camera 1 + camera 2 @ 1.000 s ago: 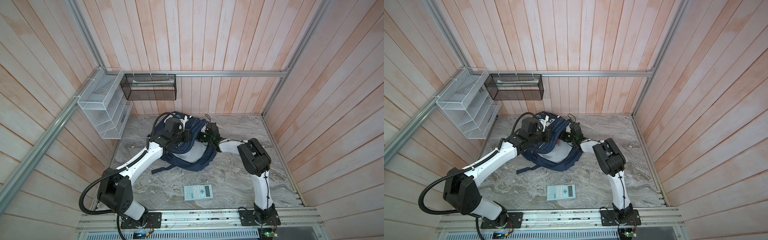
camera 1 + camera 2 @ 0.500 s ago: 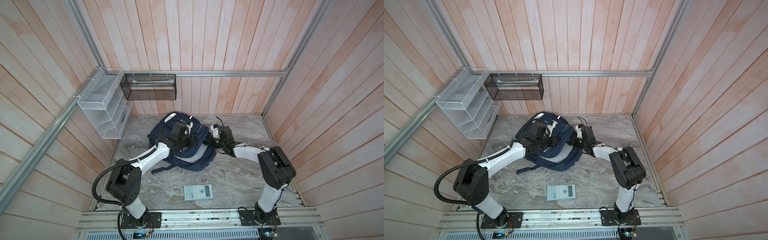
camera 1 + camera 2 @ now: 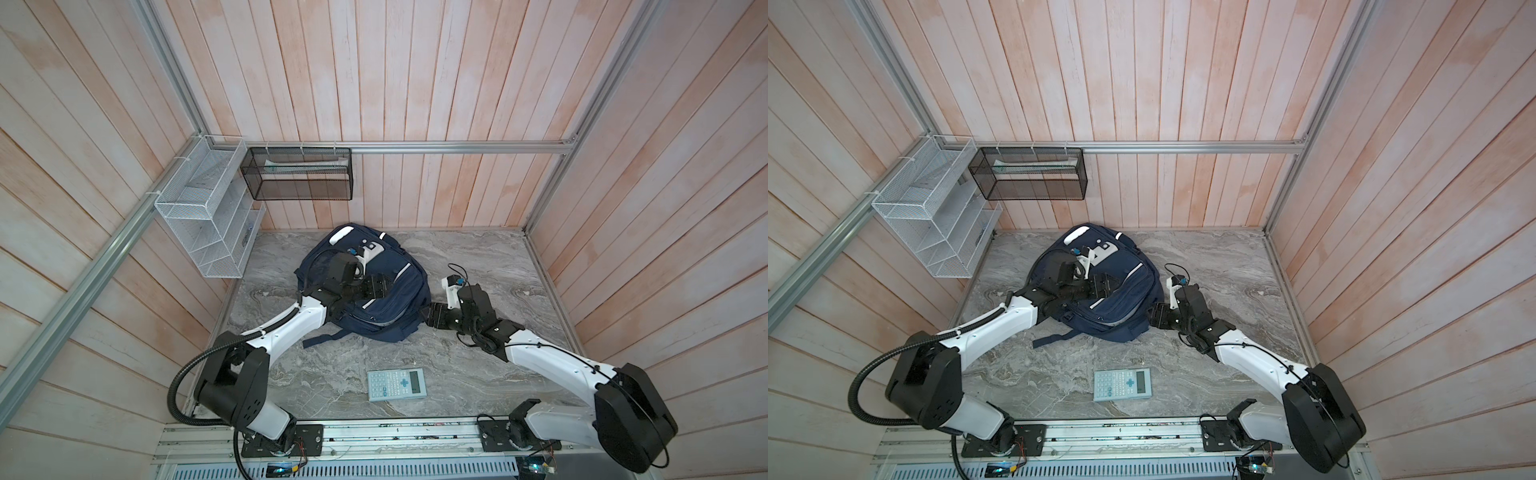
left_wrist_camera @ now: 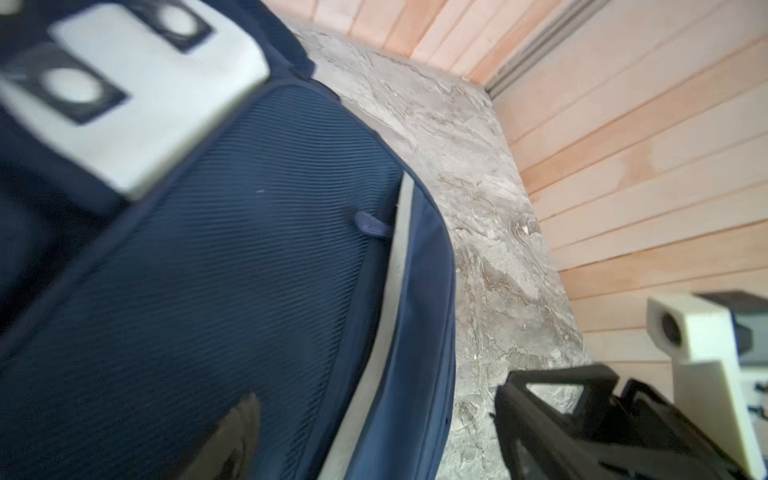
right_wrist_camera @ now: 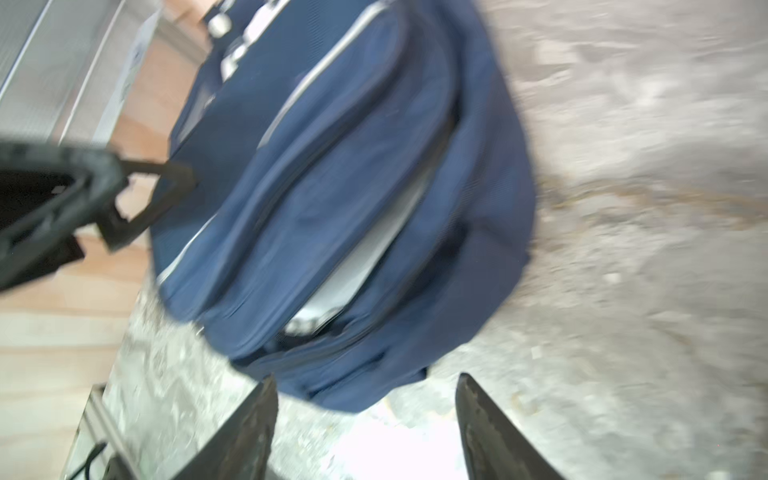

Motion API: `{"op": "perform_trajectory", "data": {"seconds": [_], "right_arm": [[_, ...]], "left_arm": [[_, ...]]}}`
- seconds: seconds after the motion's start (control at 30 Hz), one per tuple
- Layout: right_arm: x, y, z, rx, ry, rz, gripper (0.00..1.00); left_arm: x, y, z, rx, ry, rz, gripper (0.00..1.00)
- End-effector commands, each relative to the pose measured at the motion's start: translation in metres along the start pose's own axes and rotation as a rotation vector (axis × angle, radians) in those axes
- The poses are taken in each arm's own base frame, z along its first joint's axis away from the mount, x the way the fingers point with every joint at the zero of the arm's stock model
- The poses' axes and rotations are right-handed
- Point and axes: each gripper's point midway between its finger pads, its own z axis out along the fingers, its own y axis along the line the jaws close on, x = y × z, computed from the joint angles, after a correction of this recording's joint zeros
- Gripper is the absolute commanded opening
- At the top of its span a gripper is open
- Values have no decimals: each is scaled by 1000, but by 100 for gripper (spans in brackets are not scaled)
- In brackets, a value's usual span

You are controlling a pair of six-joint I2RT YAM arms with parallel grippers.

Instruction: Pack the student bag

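The student bag (image 3: 405,291) (image 3: 1129,301) is a navy backpack lying flat on the marble table, its white studded patch towards the back wall. My left gripper (image 3: 376,286) (image 3: 1106,284) hovers low over its front panel (image 4: 208,270), jaws open and holding nothing; one finger (image 4: 237,436) shows over the fabric. Beside the bag's lower right edge my right gripper (image 3: 429,316) (image 3: 1153,316) (image 5: 365,415) stands open over bare marble. The bag (image 5: 353,166) lies just past its tips. Something pale and flat shows in an open pocket (image 5: 365,257).
A light blue calculator (image 3: 397,384) (image 3: 1122,384) lies on the table near the front rail. A white wire rack (image 3: 199,216) and a black mesh basket (image 3: 299,174) hang on the walls at the back left. Wooden walls close in both sides.
The left gripper has opened and let go of the bag, which has settled flat on the table. The right gripper has opened wider and drawn back to the bag's right edge.
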Motion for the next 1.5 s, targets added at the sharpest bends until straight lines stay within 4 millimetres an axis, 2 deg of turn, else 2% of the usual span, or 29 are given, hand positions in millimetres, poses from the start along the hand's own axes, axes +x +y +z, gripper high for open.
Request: {"op": "perform_trajectory", "data": {"seconds": [0.0, 0.13, 0.2, 0.27, 0.37, 0.5, 0.57, 0.7, 0.77, 0.83, 0.87, 0.93, 0.97, 1.07, 1.17, 1.33, 1.47], "right_arm": [[21, 16, 4, 33, 26, -55, 70], [41, 69, 26, -67, 45, -105, 70], [54, 95, 41, -120, 66, -125, 69], [64, 118, 55, -173, 91, -134, 68], [78, 138, 76, -195, 97, -153, 68], [88, 140, 104, -168, 119, -173, 68], [88, 127, 115, -102, 143, -169, 67], [84, 108, 115, -89, 131, -148, 67], [80, 102, 112, -72, 119, -149, 67], [78, 95, 111, -57, 120, -154, 67], [77, 90, 110, -49, 122, -160, 67], [74, 73, 109, -7, 127, -123, 67], [71, 60, 107, -10, 137, -76, 66], [57, 38, 91, -21, 60, -17, 65], [53, 26, 83, 49, 47, -68, 65], [74, 46, 59, 19, 2, -116, 60], [74, 57, 51, 9, -43, -130, 60]], "left_arm": [[-22, 13, -34, 35, -137, -107, 91], [-21, 51, -65, -30, -245, -176, 86], [-22, 69, -72, -62, -291, -214, 80], [-21, 84, -76, -83, -329, -236, 78], [-26, 104, -76, -113, -371, -266, 75], [-24, 135, -72, -156, -417, -350, 72], [-20, 148, -71, -165, -448, -391, 72], [-16, 160, -48, -143, -384, -414, 76], [-16, 160, -38, -118, -365, -416, 72], [-18, 160, -33, -99, -366, -413, 54], [-19, 160, -31, -95, -368, -410, 42], [-21, 151, -25, -51, -360, -389, 5], [-17, 147, -22, -30, -331, -393, 0], [1, 127, -17, 2, -297, -410, 0], [23, 106, -15, 50, -280, -459, 0], [43, 77, -22, 160, -351, -599, 0], [52, 48, -18, 169, -362, -592, 0]]}}
